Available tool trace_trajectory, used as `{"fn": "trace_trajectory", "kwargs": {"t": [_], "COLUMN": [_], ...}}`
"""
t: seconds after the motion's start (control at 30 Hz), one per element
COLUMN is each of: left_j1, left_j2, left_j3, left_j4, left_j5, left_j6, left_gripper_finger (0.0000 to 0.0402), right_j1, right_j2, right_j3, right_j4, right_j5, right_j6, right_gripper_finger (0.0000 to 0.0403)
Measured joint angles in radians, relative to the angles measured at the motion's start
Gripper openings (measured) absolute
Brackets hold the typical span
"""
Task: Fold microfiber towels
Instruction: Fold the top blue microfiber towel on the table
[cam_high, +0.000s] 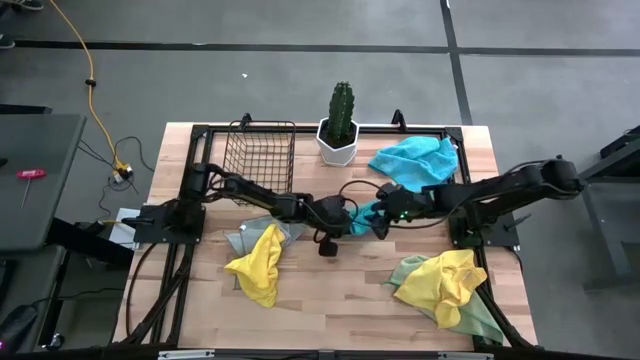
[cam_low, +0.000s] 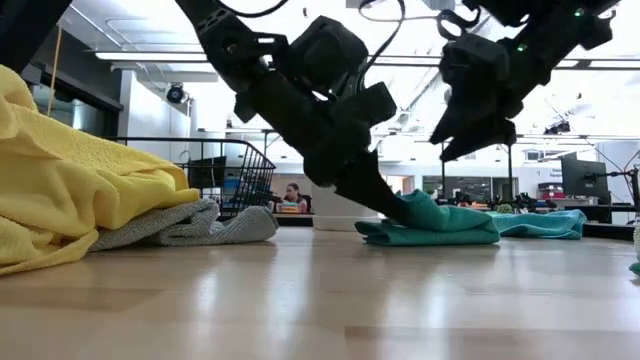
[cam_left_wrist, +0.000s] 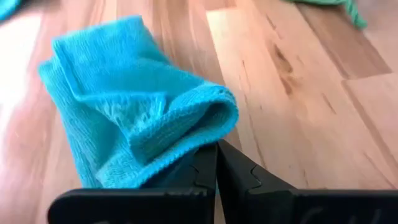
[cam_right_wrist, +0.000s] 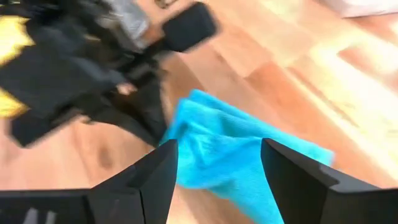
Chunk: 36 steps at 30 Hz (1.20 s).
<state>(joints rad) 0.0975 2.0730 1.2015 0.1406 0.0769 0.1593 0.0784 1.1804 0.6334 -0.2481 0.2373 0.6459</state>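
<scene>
high: folded turquoise towel (cam_high: 366, 216) in front of cactus pot (cam_high: 338, 146) | low: left gripper (cam_low: 392, 207) pinches its edge | left wrist: fingers pressed together | right wrist: right gripper (cam_right_wrist: 217, 168) spread above towel; judged: release only once the fold lies flat.

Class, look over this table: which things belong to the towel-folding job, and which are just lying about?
Belongs to the job:
- folded turquoise towel, mid-table
- left pincer, shut against its edge
- right pincer, open above it
- loose turquoise towel
- yellow towel on grey towel
- yellow towel and green towel pile

Lying about:
- potted cactus
- wire basket
</scene>
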Motion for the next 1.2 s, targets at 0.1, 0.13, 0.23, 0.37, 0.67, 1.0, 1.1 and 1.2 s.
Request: {"fn": "trace_trajectory", "kwargs": {"t": [0.1,0.13,0.23,0.37,0.67,1.0,1.1,1.2], "left_j1": [0.0,-0.001,0.0,-0.004,-0.011,0.023,0.022,0.022], "left_j2": [-0.032,-0.042,-0.08,-0.129,-0.046,0.09,0.09,0.087], "left_j3": [0.0,0.0,0.001,0.002,0.002,0.002,0.002,0.002], "left_j4": [-0.04,-0.051,-0.105,-0.133,0.195,0.365,0.329,0.292], "left_j5": [-0.017,-0.021,-0.05,-0.083,-0.049,-0.102,-0.163,-0.201], "left_j6": [0.01,0.01,0.015,0.028,0.062,0.12,0.158,0.192], "left_gripper_finger": [0.0,0.0,0.0,0.0,0.0,0.0,0.0,0.0], "right_j1": [0.0,0.0,0.0,0.0,0.0,0.0,0.0,0.001], "right_j2": [-0.036,-0.044,-0.052,-0.046,-0.047,-0.047,-0.047,-0.047], "right_j3": [0.0,0.0,0.0,0.0,0.0,0.0,0.0,0.0], "right_j4": [-0.062,-0.077,-0.092,-0.106,-0.107,-0.096,-0.093,-0.087], "right_j5": [0.041,0.046,0.048,0.048,0.148,0.223,0.24,0.241], "right_j6": [-0.018,-0.026,-0.044,-0.072,-0.115,-0.116,-0.126,-0.13], "right_gripper_finger": [0.0223,0.0223,0.0223,0.0223,0.0223,0.0223,0.0223,0.0223]}}
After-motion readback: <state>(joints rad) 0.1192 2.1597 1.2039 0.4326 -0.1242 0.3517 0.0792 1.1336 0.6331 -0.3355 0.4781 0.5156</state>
